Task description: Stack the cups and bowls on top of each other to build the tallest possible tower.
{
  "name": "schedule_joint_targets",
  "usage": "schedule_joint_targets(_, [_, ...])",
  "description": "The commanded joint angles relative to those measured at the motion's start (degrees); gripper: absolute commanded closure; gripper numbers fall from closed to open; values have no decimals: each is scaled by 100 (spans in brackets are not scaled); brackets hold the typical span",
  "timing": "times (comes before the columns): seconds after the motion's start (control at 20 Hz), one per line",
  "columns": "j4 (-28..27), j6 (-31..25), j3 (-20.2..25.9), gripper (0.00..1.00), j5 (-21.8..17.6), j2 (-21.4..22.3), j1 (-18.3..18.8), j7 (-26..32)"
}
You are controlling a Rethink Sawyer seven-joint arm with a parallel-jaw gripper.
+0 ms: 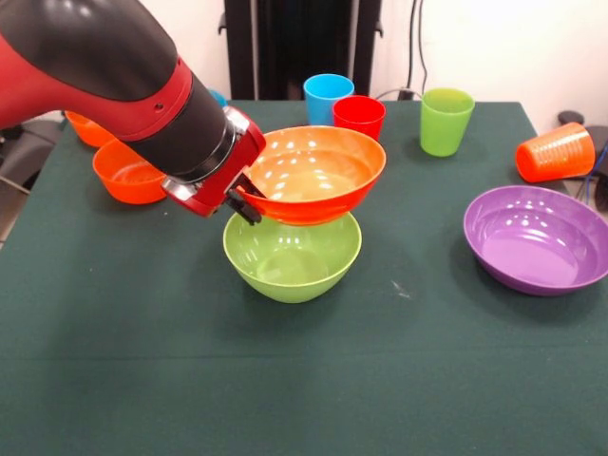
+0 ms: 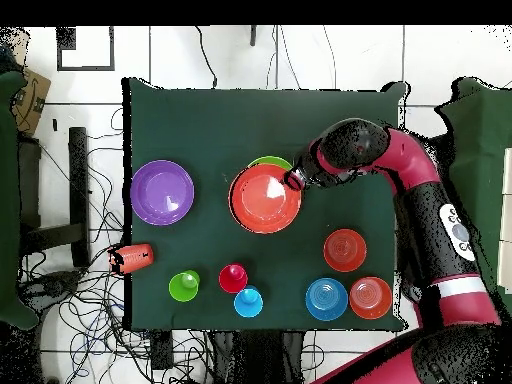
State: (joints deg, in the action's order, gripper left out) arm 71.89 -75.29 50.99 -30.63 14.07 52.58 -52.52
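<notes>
Gripper clamped on rim of orange-red bowl, held tilted just above lime green bowl at table centre, not yet seated. Tower barely begun. Purple bowl, small bowls, four cups unstacked; orange cup on side.

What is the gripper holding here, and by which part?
The gripper holds the orange-red bowl by its rim, above the lime green bowl.
</notes>
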Motion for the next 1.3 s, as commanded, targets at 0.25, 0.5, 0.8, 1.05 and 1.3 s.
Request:
schedule_joint_targets(0.25, [-533,-210,-80,100,-477,305,-277,1572])
schedule_joint_targets(0.5, [-562,-180,-123,100,-509,318,-308,1539])
schedule_joint_targets(0.8, [-423,13,-131,100,-470,280,-266,1401])
schedule_joint_targets(1.05, [-346,118,-143,100,-418,262,-276,1190])
schedule_joint_targets(1.3, [-247,277,-129,100,-411,242,-258,1104])
